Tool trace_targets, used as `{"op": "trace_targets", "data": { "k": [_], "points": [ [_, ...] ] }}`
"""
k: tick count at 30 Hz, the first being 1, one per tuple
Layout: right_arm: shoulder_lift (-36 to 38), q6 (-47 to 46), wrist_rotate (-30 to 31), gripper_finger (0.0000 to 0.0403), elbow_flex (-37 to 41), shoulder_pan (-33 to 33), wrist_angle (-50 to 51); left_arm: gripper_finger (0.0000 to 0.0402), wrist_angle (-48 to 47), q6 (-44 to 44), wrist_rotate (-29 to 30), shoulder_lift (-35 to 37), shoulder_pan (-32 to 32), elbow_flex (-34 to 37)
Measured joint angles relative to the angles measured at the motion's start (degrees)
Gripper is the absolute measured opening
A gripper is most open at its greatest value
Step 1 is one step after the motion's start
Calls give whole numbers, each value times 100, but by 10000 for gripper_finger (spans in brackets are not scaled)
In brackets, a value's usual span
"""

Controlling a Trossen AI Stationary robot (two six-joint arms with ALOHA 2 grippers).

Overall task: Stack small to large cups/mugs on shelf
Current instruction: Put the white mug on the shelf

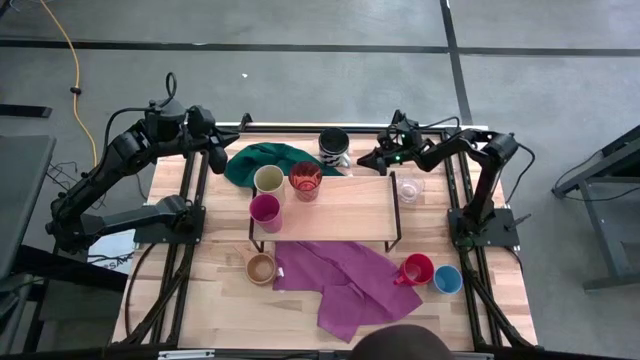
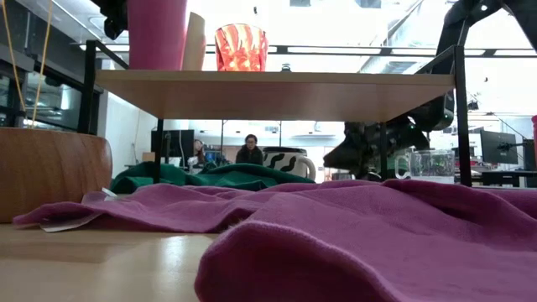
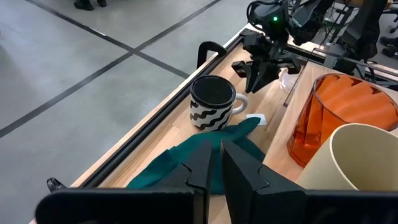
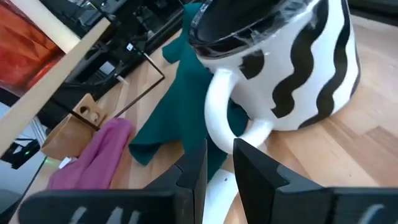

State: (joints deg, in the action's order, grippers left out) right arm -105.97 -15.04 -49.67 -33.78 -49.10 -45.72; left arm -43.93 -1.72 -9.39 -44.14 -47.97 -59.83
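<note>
Reaching for striped mug | right gripper fingers narrow, holding nothing, at its handle | mug looks heavy, hard, breakable | grab the handle

Counting it up: eight cups/mugs total. Three are on the shelf, all bunched at its left end: cream cup, translucent red cup and magenta cup. The other five are on the tabletop: striped mug at the far edge, clear glass cup just off the shelf's right end, wooden cup near left, then red mug and blue cup side by side near right. One shelf. Two cloths: green cloth far left, purple cloth near middle. Two robot arms, one per side.
</note>
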Motion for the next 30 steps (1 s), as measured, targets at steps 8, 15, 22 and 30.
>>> {"op": "trace_targets", "data": {
  "k": [8,15,22,30],
  "points": [
    [-22,-39,-40,71,-174,4,-54,24,2,-40,2,0,0,0],
    [-321,-51,-126,72,-498,93,198,24,3,-38,0,0,-1,0],
    [-461,-117,-188,72,-673,312,230,24,2,48,-4,2,-2,0],
    [-463,-113,-193,72,-904,341,502,24,0,48,-2,2,0,0]
  ]
}}
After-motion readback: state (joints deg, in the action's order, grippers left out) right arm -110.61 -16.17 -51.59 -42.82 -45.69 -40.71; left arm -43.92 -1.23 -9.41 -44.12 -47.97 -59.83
